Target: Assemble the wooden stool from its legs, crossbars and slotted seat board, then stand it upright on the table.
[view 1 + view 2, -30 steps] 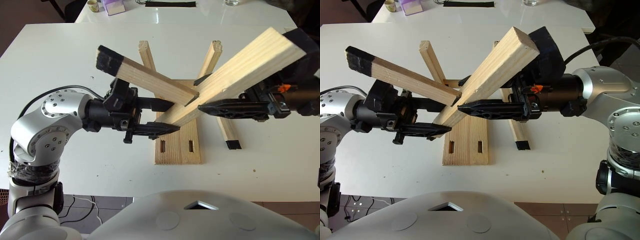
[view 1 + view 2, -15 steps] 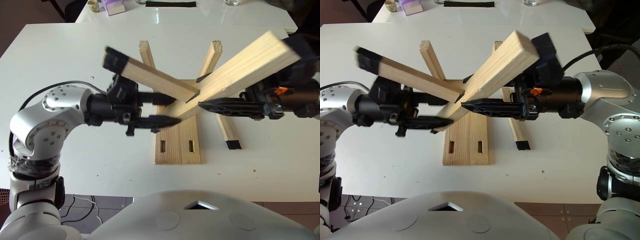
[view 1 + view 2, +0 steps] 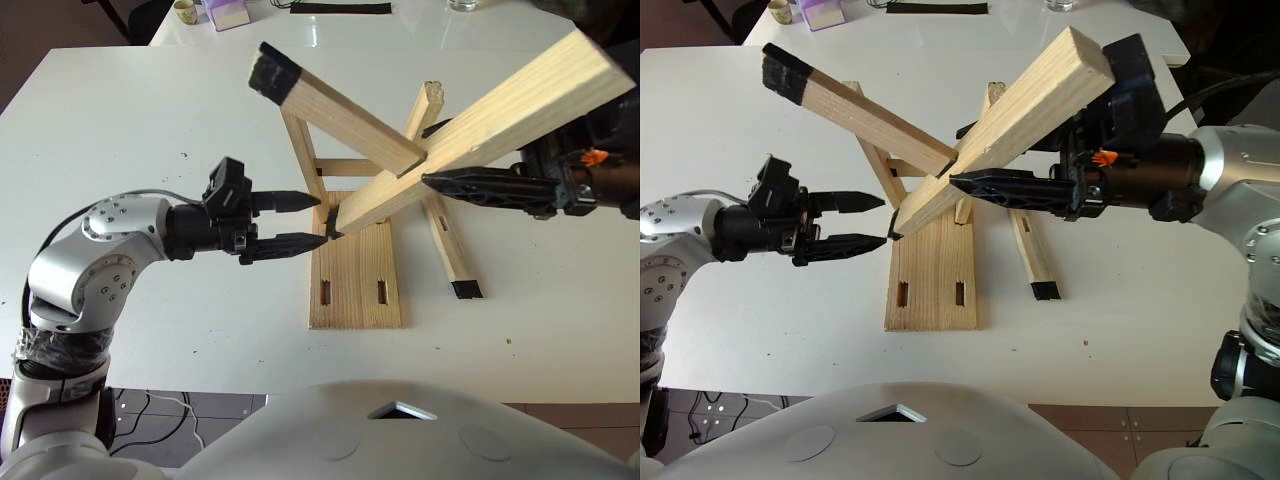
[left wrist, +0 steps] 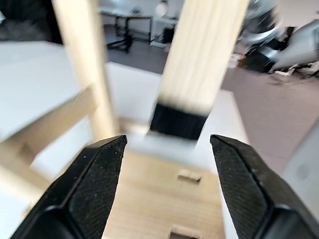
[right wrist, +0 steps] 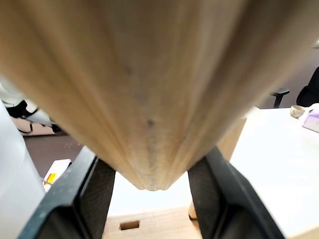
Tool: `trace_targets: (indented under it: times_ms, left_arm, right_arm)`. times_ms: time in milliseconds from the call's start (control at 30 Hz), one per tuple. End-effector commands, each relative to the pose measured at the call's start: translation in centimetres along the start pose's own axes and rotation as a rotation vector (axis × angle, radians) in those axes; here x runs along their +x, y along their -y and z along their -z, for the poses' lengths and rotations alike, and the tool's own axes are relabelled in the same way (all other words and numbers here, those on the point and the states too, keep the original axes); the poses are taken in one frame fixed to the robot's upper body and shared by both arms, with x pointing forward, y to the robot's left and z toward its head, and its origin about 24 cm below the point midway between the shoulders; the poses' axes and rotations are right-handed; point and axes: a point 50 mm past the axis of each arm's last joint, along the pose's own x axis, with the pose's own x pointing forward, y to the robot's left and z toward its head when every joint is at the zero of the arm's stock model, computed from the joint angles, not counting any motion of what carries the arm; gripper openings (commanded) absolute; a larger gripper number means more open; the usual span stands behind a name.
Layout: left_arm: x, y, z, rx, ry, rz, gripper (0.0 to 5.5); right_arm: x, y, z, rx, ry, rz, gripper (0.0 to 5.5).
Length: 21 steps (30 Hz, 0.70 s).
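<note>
The left claw (image 3: pixel 320 220) has just let go. 1 second ago its fingers were closed around the lower part of the joined pair of pale wooden legs. Now they are spread with nothing between them, pulled back toward the robot's left and hovering just beside the black-capped lower end of the broad pale plank leg (image 3: pixel 500 115).

The right claw (image 3: pixel 440 170) alone carries that plank, pinching it between its long black fingers (image 5: pixel 94 199). The narrower pale leg with the black cap (image 3: pixel 340 115) rides along with it, its end fitted into the plank's side. The whole pair has also shifted a little over the table.

Beneath it, the flat slotted seat board of light wood (image 3: pixel 355 285) lies on the white table (image 3: pixel 130 120). The second frame stands upright in its far end: 2 thin pale legs (image 3: pixel 445 245) joined by a short crossbar (image 3: pixel 340 167).

To my eye the joint holds without a second grip, so the pair counts as assembled. What remains is tying it to the frame on the table, fitting the board's slots and standing the stool up. With 1 claw bearing a long, lopsided load, the plank could twist in the grip.
</note>
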Motion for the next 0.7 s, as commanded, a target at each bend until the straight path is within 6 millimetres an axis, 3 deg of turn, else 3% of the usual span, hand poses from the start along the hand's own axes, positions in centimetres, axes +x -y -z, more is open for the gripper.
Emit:
trace_targets:
  times_ms: [33, 267, 700]
  left_arm:
    - [-1.4, -0.3, 1.0, 0.018, -0.034, -0.075, 3.12]
    - [-1.0, -0.7, 1.7, 0.029, -0.028, -0.110, 3.12]
    - [-0.7, -0.7, 1.3, 0.048, -0.016, -0.110, 3.12]
  right_arm:
    - [-0.4, -0.6, 0.9, -0.014, -0.118, 0.000, 2.03]
    - [0.1, -2.2, 5.6, -0.035, -0.350, -0.075, 2.03]
    - [-0.2, -2.7, 8.1, -0.065, -0.413, -0.086, 2.03]
